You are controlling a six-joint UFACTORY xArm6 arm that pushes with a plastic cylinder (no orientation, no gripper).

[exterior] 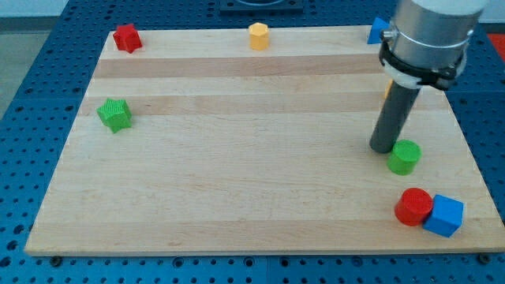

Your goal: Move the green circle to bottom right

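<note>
The green circle (404,157) is a small round green block at the view's right, a little below the middle of the wooden board (237,173). My tip (383,147) rests on the board just to the upper left of the green circle, touching or nearly touching it. Below the circle, near the bottom right corner, a red round block (413,207) sits against a blue cube (444,215).
A green star-like block (115,114) sits at the view's left. A red block (126,38) is at the top left, an orange hexagon block (259,36) at top middle, and a blue block (378,31) at top right, partly hidden by the arm. An orange sliver shows behind the rod.
</note>
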